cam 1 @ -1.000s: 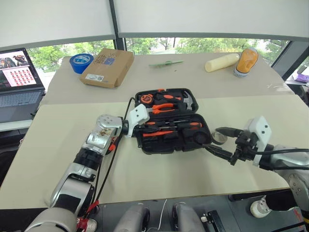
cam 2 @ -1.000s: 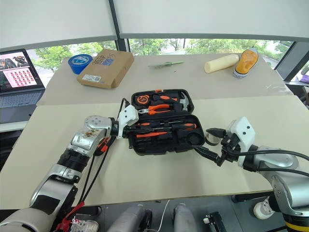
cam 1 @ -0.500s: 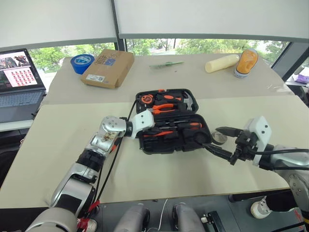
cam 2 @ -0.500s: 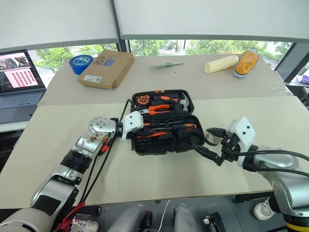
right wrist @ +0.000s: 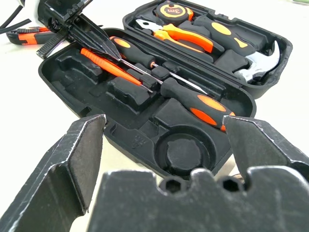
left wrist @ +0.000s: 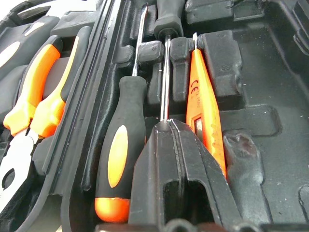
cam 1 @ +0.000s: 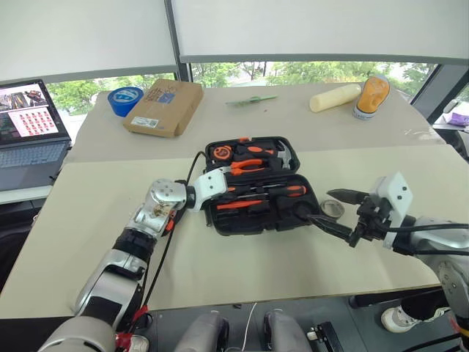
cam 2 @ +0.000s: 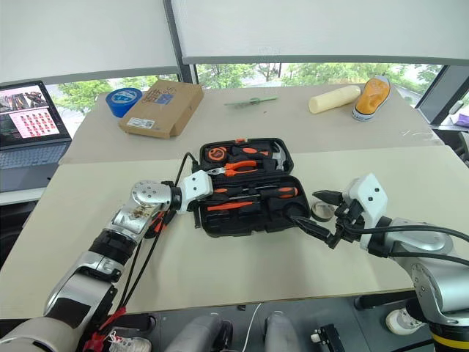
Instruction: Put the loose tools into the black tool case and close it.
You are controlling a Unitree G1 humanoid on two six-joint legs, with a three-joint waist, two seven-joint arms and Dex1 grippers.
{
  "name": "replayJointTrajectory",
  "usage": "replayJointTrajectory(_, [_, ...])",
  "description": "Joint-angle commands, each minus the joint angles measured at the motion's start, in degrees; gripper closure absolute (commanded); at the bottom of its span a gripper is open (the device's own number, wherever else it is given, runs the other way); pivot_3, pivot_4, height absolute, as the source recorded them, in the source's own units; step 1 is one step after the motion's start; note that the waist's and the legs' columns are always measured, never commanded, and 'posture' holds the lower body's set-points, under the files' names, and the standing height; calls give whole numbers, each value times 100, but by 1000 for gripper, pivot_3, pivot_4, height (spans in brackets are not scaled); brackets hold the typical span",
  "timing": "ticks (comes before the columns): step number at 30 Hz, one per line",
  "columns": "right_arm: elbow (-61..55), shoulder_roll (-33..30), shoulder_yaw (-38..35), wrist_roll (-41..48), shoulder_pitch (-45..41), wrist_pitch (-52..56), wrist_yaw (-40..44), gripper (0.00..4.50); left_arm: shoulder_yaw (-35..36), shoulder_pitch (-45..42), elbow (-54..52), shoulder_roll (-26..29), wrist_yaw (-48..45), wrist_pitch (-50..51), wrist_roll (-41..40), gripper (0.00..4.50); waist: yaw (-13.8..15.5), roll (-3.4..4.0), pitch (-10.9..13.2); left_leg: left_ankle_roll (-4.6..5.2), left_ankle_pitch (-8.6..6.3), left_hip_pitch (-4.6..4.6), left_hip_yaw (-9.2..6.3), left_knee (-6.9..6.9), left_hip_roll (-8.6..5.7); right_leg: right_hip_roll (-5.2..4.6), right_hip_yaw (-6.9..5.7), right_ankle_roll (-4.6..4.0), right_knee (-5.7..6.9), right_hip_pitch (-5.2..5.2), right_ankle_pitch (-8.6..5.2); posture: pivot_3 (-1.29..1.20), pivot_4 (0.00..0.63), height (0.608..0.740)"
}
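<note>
Cream table (cam 1: 88,220), open black tool case (cam 1: 256,220), laptop (cam 1: 29,139), windows behind

left gripper (right wrist: 79,30) reaches forward with fingers pressed together, while right gripper (cam 1: 333,211) hangs with fingers spread wide.

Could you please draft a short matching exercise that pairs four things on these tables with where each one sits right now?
Things:
1. slim orange screwdriver
2. small tape ring
3. utility knife
4. blue tape roll

Places:
A. on the far table, next to the cardboard box
B. on the table outside the black tool case, on its left-arm side
C. in a slot of the case's near half
D. on the table at the case's right end, below the open fingers of the right tool

Pairs: 1-C, 2-D, 3-B, 4-A
</note>
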Motion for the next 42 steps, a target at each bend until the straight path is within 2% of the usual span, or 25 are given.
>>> replayJointTrajectory(1, [-62, 27, -101, 16, -54, -89, -14, 0, 86, 80, -226, -15, -174, 374, -195, 4485, -2, 0, 0, 0, 0, 0, 0, 0, 0, 0, 0, 0, 0, 0, 0, 0, 150, 735])
replayJointTrajectory(6, [-71, 39, -107, -9, -23, -96, 4, 0, 500, -45, -861, 27, -499, 888, -873, 4485, 2, -3, 2, -7, 5, -23, 0, 4, -2, 7, -1, 0, 3, -21, 0, 0, 150, 735])
replayJointTrajectory(7, [-70, 42, -109, -13, -14, -100, 7, 0, 519, -46, -944, 44, -544, 1000, -946, 4485, 0, -3, 2, -33, 21, -33, 0, 8, -2, 7, -1, 0, 5, -30, 0, 0, 150, 735])
replayJointTrajectory(13, [-110, 51, -107, -9, 2, -93, 3, 0, 312, 102, -986, 57, -574, 1021, -736, 4485, -7, -3, 2, -34, 21, -34, 0, 6, -1, 5, 0, 0, 3, -31, 0, 0, 150, 735])
replayJointTrajectory(21, [-130, 23, -148, -11, 52, -103, 29, 0, -63, 272, -397, 39, -372, 696, -196, 4485, 6, -3, 2, -32, 20, -32, 0, 5, -1, 3, 0, 0, 0, -27, 0, 0, 150, 735])
replayJointTrajectory(31, [-129, 4, -149, -5, 50, -95, 43, 0, -208, 545, -380, 158, -312, 509, 2, 4485, -1, 0, -1, -24, 15, -22, 0, 3, 1, -2, 1, 0, 0, -18, 0, 0, 150, 735])
replayJointTrajectory(42, [-97, 21, -100, -30, 35, -116, 86, 0, 336, 224, -675, 7, -309, 757, -659, 4485, -5, -1, 0, -8, 6, -24, 0, 3, 0, 3, 1, 0, 2, -23, 0, 0, 150, 735])
